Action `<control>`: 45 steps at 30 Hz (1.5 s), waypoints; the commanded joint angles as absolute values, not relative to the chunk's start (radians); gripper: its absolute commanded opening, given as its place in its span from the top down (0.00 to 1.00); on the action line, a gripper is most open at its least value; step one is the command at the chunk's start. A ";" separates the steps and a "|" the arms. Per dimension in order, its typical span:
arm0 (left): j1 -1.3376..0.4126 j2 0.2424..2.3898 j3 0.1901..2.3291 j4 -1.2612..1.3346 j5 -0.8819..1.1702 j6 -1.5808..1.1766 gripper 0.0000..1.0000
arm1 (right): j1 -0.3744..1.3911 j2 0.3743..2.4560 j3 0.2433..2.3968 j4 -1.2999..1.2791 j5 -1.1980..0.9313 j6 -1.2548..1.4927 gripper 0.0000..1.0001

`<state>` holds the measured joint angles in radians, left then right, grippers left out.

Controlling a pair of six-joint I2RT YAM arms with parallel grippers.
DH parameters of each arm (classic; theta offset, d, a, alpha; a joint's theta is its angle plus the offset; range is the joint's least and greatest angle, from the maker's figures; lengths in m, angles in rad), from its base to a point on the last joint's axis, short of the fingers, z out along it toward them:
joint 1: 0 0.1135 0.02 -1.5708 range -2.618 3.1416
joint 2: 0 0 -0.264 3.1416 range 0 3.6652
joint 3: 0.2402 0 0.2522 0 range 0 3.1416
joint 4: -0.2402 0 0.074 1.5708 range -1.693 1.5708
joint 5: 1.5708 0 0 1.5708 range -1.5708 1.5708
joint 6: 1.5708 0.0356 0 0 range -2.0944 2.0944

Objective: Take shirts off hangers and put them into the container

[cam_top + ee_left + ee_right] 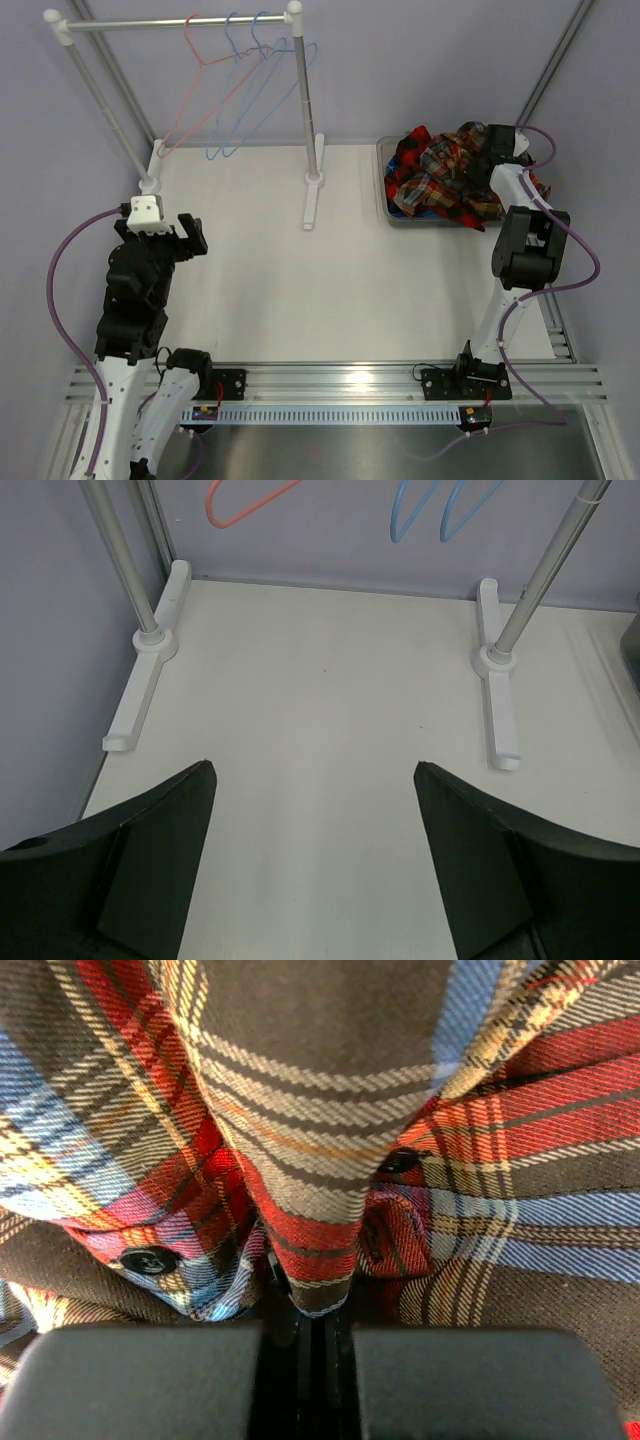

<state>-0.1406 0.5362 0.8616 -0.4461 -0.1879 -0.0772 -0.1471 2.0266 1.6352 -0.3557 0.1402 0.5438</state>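
Near the arm bases, a small red tag (pixel 205 410) is too small to read. The left gripper (pixel 312 768) hangs over the bare table (pixel 300 290), fingers spread wide with nothing between them. Further back on the right, the right gripper (pixel 312 1332) is sunk in the shirts (pixel 440 175) heaped in the container (pixel 384 185), hiding most of its rim. Its fingers are pressed together against the brown plaid shirt (pixel 330 1060); whether cloth is caught between them cannot be told. Only red check, brown plaid and some blue can be made out in the heap. Farthest, three bare hangers (pixel 250 90) hook over the rack (pixel 301 110).
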 commanded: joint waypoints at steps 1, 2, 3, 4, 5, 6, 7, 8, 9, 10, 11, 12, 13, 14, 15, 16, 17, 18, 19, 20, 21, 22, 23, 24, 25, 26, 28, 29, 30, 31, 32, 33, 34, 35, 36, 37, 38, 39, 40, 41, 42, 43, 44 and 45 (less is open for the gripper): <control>-0.146 0.522 0.856 -0.383 -0.201 -0.067 0.14 | -0.144 2.039 1.644 -0.532 0.138 0.555 0.96; -0.146 0.522 0.856 -0.383 -0.201 -0.067 0.14 | -0.144 2.033 1.643 -0.532 0.135 0.552 0.90; -0.146 0.520 0.856 -0.382 -0.201 -0.067 0.14 | -0.144 2.005 1.631 -0.519 0.126 0.540 0.87; -0.146 0.520 0.854 -0.383 -0.201 -0.069 0.14 | -0.143 1.978 1.612 -0.497 0.097 0.534 0.82; -0.147 0.520 0.854 -0.383 -0.201 -0.069 0.14 | -0.144 1.944 1.586 -0.461 0.086 0.525 0.75; -0.147 0.520 0.856 -0.383 -0.201 -0.069 0.14 | -0.143 1.869 1.535 -0.389 0.077 0.508 0.57; -0.149 0.520 0.854 -0.383 -0.201 -0.069 0.14 | -0.143 1.830 1.517 -0.362 0.074 0.502 0.49; -0.149 0.520 0.854 -0.382 -0.201 -0.068 0.14 | -0.143 1.798 1.510 -0.341 0.078 0.491 0.43; -0.149 0.520 0.853 -0.383 -0.199 -0.067 0.14 | -0.143 1.739 1.509 -0.339 0.086 0.477 0.34; -0.150 0.520 0.854 -0.383 -0.199 -0.067 0.14 | -0.143 1.709 1.512 -0.341 0.104 0.471 0.31; -0.152 0.520 0.854 -0.382 -0.198 -0.067 0.14 | -0.143 1.683 1.513 -0.344 0.116 0.466 0.29; -0.152 0.519 0.856 -0.383 -0.198 -0.067 0.14 | -0.143 1.627 1.509 -0.342 0.126 0.460 0.27; -0.152 0.518 0.854 -0.383 -0.199 -0.067 0.14 | -0.143 1.599 1.503 -0.342 0.161 0.457 0.27; -0.155 0.518 0.856 -0.383 -0.201 -0.066 0.14 | -0.144 1.576 1.500 -0.357 0.193 0.460 0.27; -0.156 0.517 0.856 -0.383 -0.201 -0.066 0.14 | -0.144 1.536 1.494 -0.371 0.234 0.474 0.26; -0.158 0.517 0.856 -0.383 -0.201 -0.066 0.14 | -0.147 1.517 1.487 -0.386 0.317 0.480 0.25; -0.163 0.518 0.854 -0.383 -0.202 -0.064 0.14 | -0.155 1.500 1.476 -0.406 0.345 0.498 0.24; -0.166 0.518 0.854 -0.383 -0.204 -0.064 0.14 | -0.178 1.467 1.433 -0.405 0.366 0.503 0.24; -0.170 0.518 0.854 -0.383 -0.204 -0.063 0.14 | -0.193 1.451 1.404 -0.399 0.391 0.512 0.24; -0.172 0.518 0.854 -0.383 -0.204 -0.063 0.14 | -0.215 1.437 1.378 -0.397 0.391 0.546 0.24; -0.173 0.518 0.856 -0.383 -0.204 -0.063 0.14 | -0.265 1.416 1.326 -0.399 0.381 0.563 0.24; -0.179 0.518 0.854 -0.383 -0.204 -0.063 0.14 | -0.287 1.408 1.298 -0.400 0.371 0.580 0.24; -0.181 0.520 0.854 -0.383 -0.204 -0.063 0.14 | -0.304 1.401 1.273 -0.391 0.376 0.603 0.24; -0.183 0.522 0.854 -0.383 -0.204 -0.063 0.14 | -0.330 1.385 1.220 -0.381 0.385 0.612 0.24; -0.187 0.523 0.856 -0.383 -0.204 -0.063 0.14 | -0.343 1.381 1.195 -0.370 0.388 0.621 0.24; -0.189 0.525 0.856 -0.383 -0.204 -0.063 0.14 | -0.357 1.379 1.177 -0.351 0.388 0.639 0.26; -0.192 0.526 0.853 -0.382 -0.202 -0.064 0.14 | -0.406 1.388 1.143 -0.350 0.371 0.656 0.27; -0.193 0.526 0.854 -0.383 -0.202 -0.064 0.14 | -0.419 1.394 1.137 -0.344 0.367 0.672 0.29; -0.195 0.526 0.854 -0.382 -0.201 -0.064 0.14 | -0.428 1.407 1.128 -0.339 0.370 0.676 0.30; -0.193 0.526 0.853 -0.383 -0.201 -0.064 0.14 | -0.443 1.413 1.123 -0.333 0.376 0.680 0.31; -0.193 0.526 0.854 -0.383 -0.201 -0.064 0.14 | -0.448 1.425 1.120 -0.325 0.379 0.683 0.33; -0.193 0.528 0.854 -0.383 -0.201 -0.064 0.14 | -0.452 1.431 1.120 -0.319 0.379 0.683 0.33; -0.195 0.528 0.854 -0.383 -0.199 -0.064 0.14 | -0.463 1.439 1.121 -0.313 0.382 0.686 0.34; -0.193 0.529 0.854 -0.383 -0.199 -0.064 0.14 | -0.468 1.451 1.118 -0.298 0.374 0.690 0.36; -0.193 0.529 0.854 -0.383 -0.198 -0.064 0.14 | -0.472 1.459 1.120 -0.288 0.359 0.690 0.39; -0.195 0.531 0.854 -0.383 -0.198 -0.064 0.14 | -0.474 1.469 1.126 -0.285 0.359 0.693 0.40; -0.195 0.532 0.856 -0.382 -0.196 -0.064 0.14 | -0.480 1.480 1.132 -0.287 0.359 0.698 0.41; -0.195 0.532 0.856 -0.382 -0.196 -0.064 0.14 | -0.482 1.506 1.147 -0.287 0.356 0.698 0.41; -0.193 0.534 0.854 -0.383 -0.198 -0.064 0.14 | -0.483 1.523 1.157 -0.284 0.345 0.698 0.42; -0.195 0.534 0.854 -0.383 -0.198 -0.064 0.14 | -0.486 1.538 1.166 -0.291 0.338 0.696 0.43; -0.195 0.535 0.854 -0.383 -0.196 -0.064 0.14 | -0.488 1.566 1.183 -0.293 0.328 0.699 0.45; -0.193 0.535 0.854 -0.383 -0.196 -0.063 0.14 | -0.488 1.577 1.187 -0.282 0.325 0.699 0.48; -0.195 0.537 0.854 -0.383 -0.196 -0.063 0.14 | -0.488 1.592 1.187 -0.272 0.324 0.699 0.49; -0.195 0.538 0.854 -0.383 -0.196 -0.063 0.14 | -0.488 1.595 1.187 -0.262 0.322 0.696 0.51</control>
